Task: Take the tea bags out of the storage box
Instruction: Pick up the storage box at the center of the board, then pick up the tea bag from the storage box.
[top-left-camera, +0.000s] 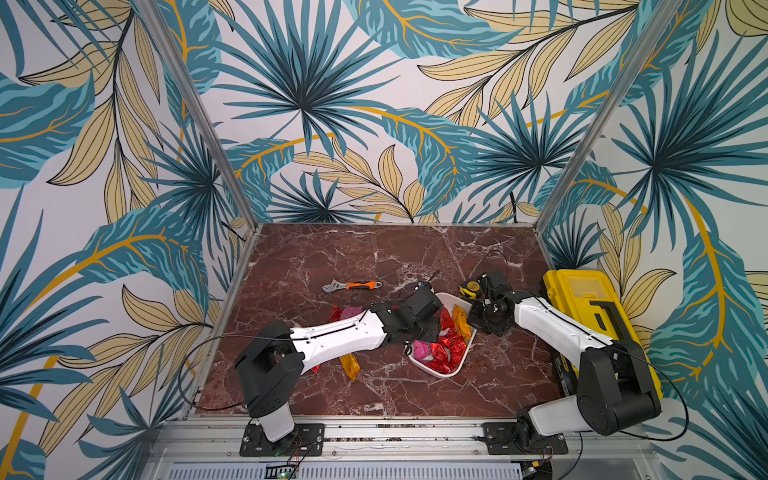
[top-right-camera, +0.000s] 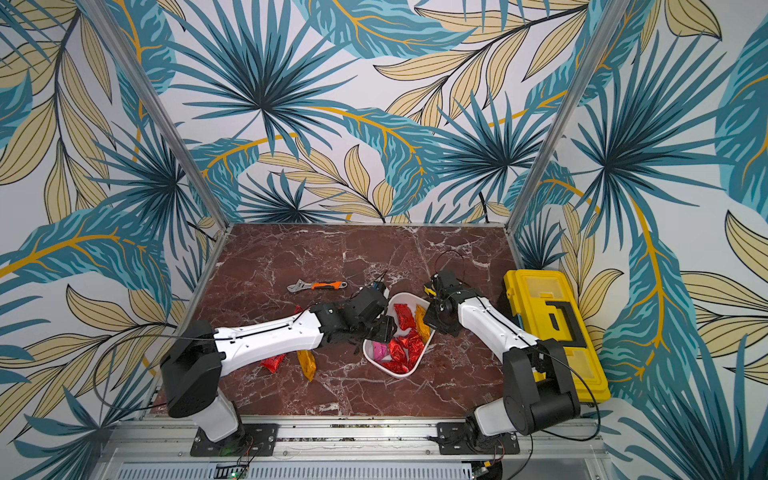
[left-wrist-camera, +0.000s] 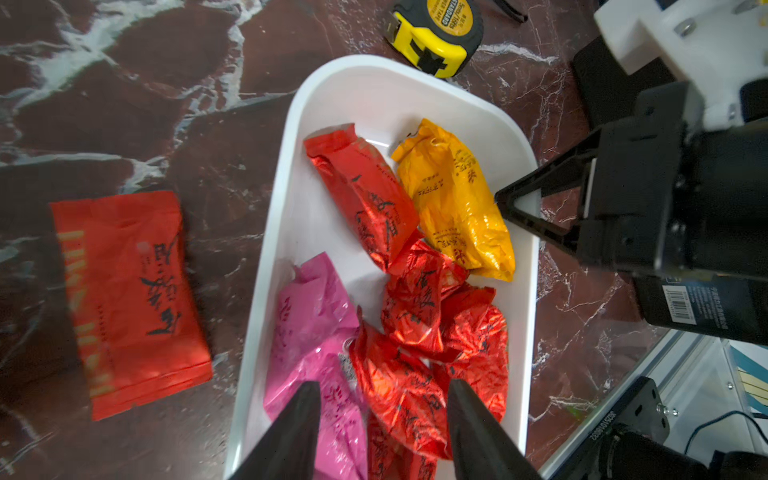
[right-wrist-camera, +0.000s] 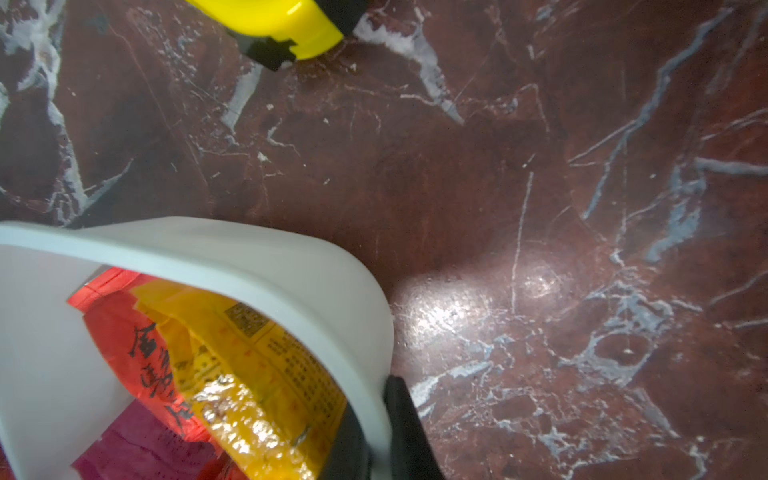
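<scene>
Storage box (left-wrist-camera: 365, 89) rim | right claw (right-wrist-camera: 379, 428) clamped | left claw (left-wrist-camera: 382, 386) spread

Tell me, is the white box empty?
Not empty. The white box holds several red tea bags, a yellow one and a pink one. Another red bag lies outside it.

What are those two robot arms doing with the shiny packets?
The right gripper is clamped on the wall of the white storage box. The left gripper hangs open over the tea bags inside. A red tea bag and a yellow tea bag already lie out on the table.
</scene>
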